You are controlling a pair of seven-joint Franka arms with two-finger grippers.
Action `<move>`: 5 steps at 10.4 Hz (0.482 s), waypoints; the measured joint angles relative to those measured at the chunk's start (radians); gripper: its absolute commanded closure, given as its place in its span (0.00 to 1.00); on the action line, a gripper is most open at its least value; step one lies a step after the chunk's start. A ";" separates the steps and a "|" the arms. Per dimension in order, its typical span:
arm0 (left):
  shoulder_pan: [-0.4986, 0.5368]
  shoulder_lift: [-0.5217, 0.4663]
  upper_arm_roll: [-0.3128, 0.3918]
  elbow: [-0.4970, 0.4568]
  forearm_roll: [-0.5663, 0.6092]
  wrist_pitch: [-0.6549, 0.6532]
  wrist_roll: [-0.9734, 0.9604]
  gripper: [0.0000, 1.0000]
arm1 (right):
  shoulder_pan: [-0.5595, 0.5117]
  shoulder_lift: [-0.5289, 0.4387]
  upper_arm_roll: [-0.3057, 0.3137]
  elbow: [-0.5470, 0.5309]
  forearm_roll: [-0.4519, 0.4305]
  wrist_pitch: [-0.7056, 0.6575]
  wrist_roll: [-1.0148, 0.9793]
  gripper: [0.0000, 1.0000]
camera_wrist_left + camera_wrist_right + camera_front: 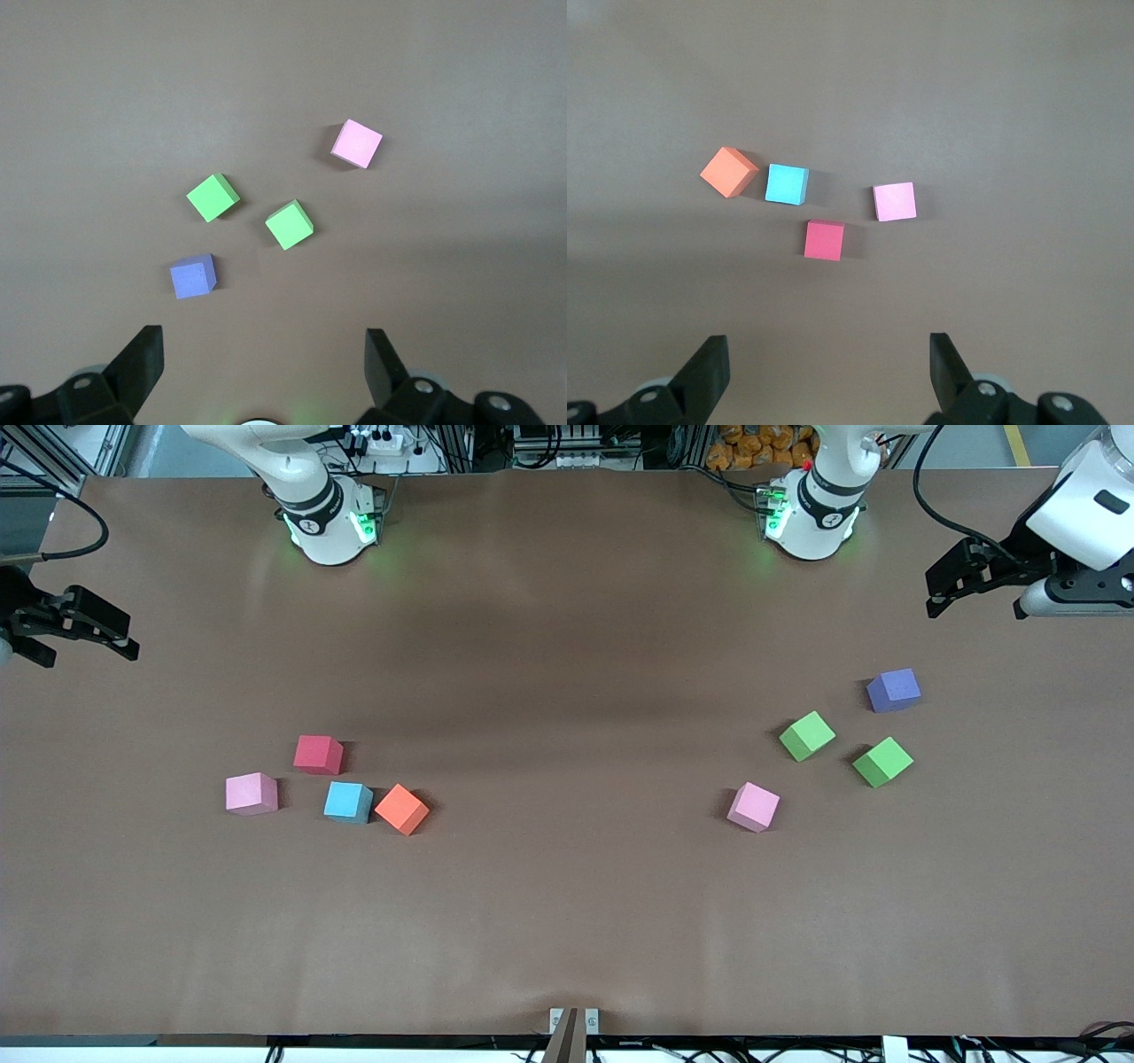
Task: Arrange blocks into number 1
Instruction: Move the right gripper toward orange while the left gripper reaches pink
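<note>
Nothing is arranged yet. The right gripper [84, 636] waits open at the table [567, 921] edge; near it lie the pink block [252, 794], red block [318, 754], blue block [347, 802] and orange block [401, 809]. Toward the left arm's end lie another pink block [753, 807], two green blocks [807, 735] [882, 762] and the purple block [893, 690]; the left gripper [961, 584] hangs open there.

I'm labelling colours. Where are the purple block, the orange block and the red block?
purple block [893, 690], front view, top face.
orange block [401, 809], front view, top face.
red block [318, 754], front view, top face.

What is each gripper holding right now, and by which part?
Nothing. The left gripper and right gripper are both open and empty, up at the table's ends; every block lies free.
</note>
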 measured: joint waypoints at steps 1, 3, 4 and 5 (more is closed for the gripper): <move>0.000 0.000 0.000 0.000 0.000 0.000 0.017 0.00 | 0.000 0.000 0.000 0.000 0.000 0.001 0.000 0.00; 0.001 0.002 0.003 0.000 0.000 0.000 0.057 0.00 | 0.000 0.004 0.000 0.000 0.000 0.008 0.000 0.00; 0.001 0.006 0.003 0.000 0.000 0.000 0.060 0.00 | 0.000 0.008 0.000 0.000 0.000 0.011 0.000 0.00; 0.001 0.012 0.003 0.000 0.000 -0.001 0.060 0.00 | 0.000 0.013 0.000 0.000 0.000 0.016 0.000 0.00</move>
